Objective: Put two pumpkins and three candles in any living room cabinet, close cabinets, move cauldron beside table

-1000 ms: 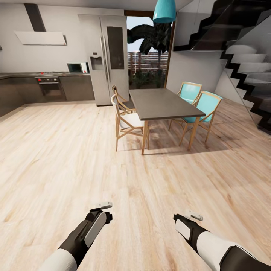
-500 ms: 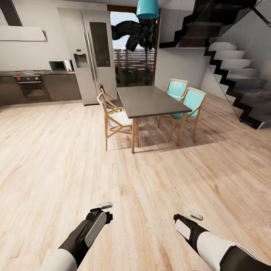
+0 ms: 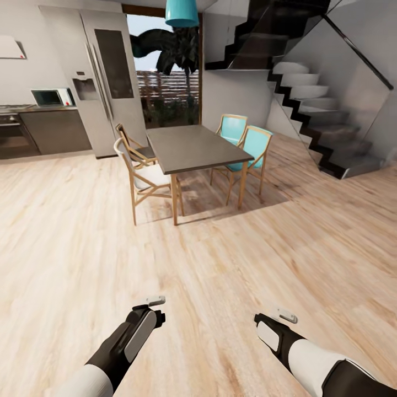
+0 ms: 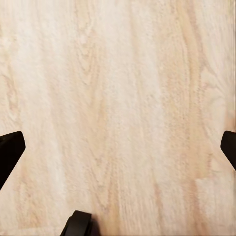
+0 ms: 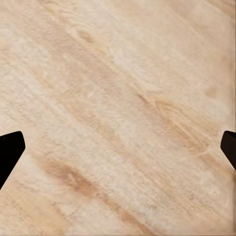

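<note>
Pumpkins, candles, cabinet and cauldron lay somewhere beyond what the head camera took in; it faced a dark-topped dining table (image 3: 193, 148) on wooden legs. Two turquoise chairs (image 3: 246, 146) stood at that table's right side and two pale wooden chairs (image 3: 140, 173) at its left. Behind the table to its left rose a steel refrigerator (image 3: 96, 77); to its right a dark staircase (image 3: 325, 121) climbed. Nearer than the table, both arms hung over the light wood floor (image 3: 66, 242), the left gripper (image 3: 155, 306) and right gripper (image 3: 275, 317) carrying nothing.

From the left wrist, the dark fingertips (image 4: 10, 150) stood spread wide apart over bare planks (image 4: 123, 113).

From the right wrist, the fingertips (image 5: 10, 147) were likewise parted above the floorboards (image 5: 118, 113).
</note>
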Controlling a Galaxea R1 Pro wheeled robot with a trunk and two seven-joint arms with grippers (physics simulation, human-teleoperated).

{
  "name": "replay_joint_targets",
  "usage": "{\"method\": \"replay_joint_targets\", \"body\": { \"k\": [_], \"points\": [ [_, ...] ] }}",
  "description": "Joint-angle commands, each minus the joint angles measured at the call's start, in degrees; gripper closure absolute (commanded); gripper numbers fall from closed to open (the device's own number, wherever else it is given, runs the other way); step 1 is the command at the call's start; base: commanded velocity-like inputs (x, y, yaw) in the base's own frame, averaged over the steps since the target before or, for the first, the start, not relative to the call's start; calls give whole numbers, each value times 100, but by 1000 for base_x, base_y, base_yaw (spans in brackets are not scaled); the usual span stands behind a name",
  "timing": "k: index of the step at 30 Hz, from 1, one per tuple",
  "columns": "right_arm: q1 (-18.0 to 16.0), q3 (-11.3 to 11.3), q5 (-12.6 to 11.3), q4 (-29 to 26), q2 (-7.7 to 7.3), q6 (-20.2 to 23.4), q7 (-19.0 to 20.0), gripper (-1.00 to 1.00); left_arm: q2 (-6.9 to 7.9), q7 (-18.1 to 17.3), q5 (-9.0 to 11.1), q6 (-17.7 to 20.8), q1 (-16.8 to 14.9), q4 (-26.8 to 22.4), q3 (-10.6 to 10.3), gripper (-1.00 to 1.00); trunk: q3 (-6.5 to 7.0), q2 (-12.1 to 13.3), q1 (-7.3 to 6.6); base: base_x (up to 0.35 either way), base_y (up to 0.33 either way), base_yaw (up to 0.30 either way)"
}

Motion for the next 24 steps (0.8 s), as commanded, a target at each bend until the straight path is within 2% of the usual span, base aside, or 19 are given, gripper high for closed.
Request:
{"method": "replay_joint_targets", "body": {
  "k": [1, 24],
  "points": [
    [-5, 48, -55, -3, 0, -10, -25, -100, 4, 58, 58, 5, -2, -9, -17, -100, -7, -3, 0, 0, 0, -275],
    [-5, 48, -56, -12, 0, -4, -25, -100, 4, 59, 52, 4, -2, 10, -20, -100, -131, -3, 0, 0, 0, -237]
  ]
}}
